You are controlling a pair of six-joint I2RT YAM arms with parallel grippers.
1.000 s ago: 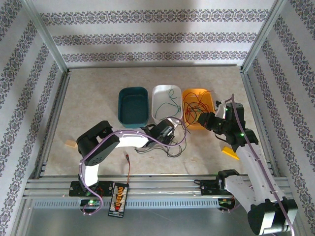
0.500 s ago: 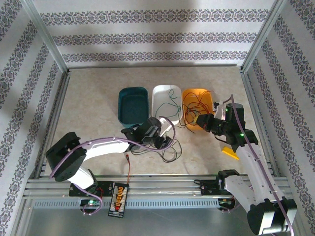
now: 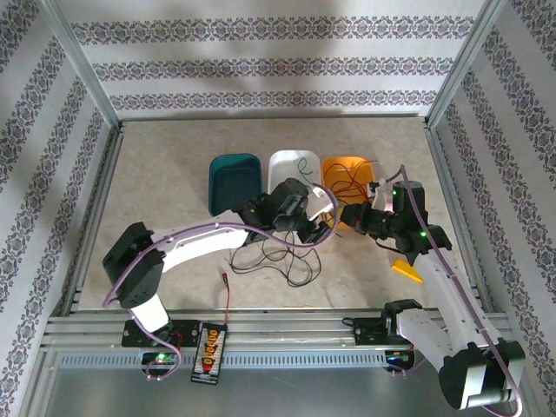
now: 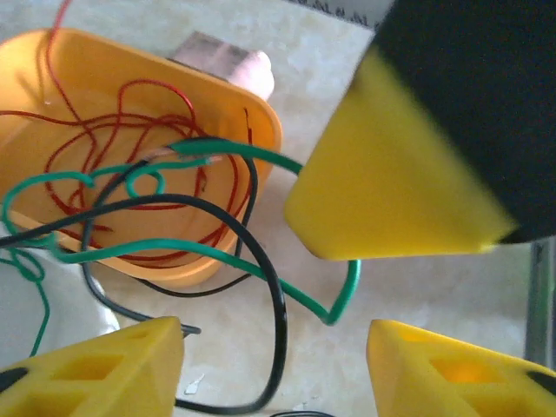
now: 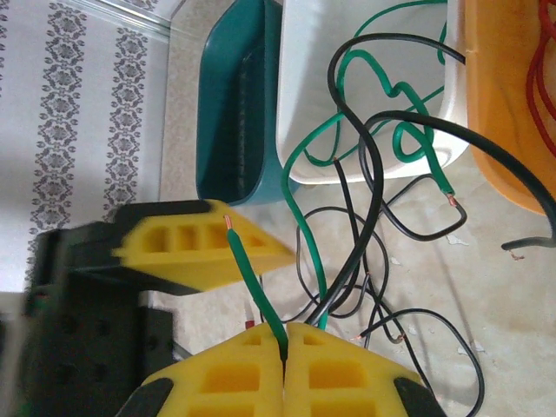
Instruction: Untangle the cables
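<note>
The cables are thin green, black and red wires tangled from the bins down onto the table (image 3: 280, 257). My right gripper (image 5: 285, 330) is shut on a green cable (image 5: 253, 287), whose bare copper tip sticks up past the fingers. A black cable runs down beside it to the same fingers. My left gripper (image 4: 274, 369) is open just left of the right one (image 3: 346, 217). A black cable loop (image 4: 281, 329) and a bend of green cable (image 4: 299, 293) lie between its fingers, untouched. Red cables (image 4: 156, 84) are coiled in the orange bin (image 4: 52, 78).
Teal (image 3: 234, 182), white (image 3: 291, 167) and orange (image 3: 347, 172) bins stand side by side at mid-table. A yellow wedge (image 3: 407, 269) lies near the right arm. A black board with orange plugs (image 3: 208, 352) sits on the front rail. The two grippers are almost touching.
My left arm has swung right from the front of the white bin to the right gripper, and its jaws have opened. The right gripper stayed shut, nearly still.
</note>
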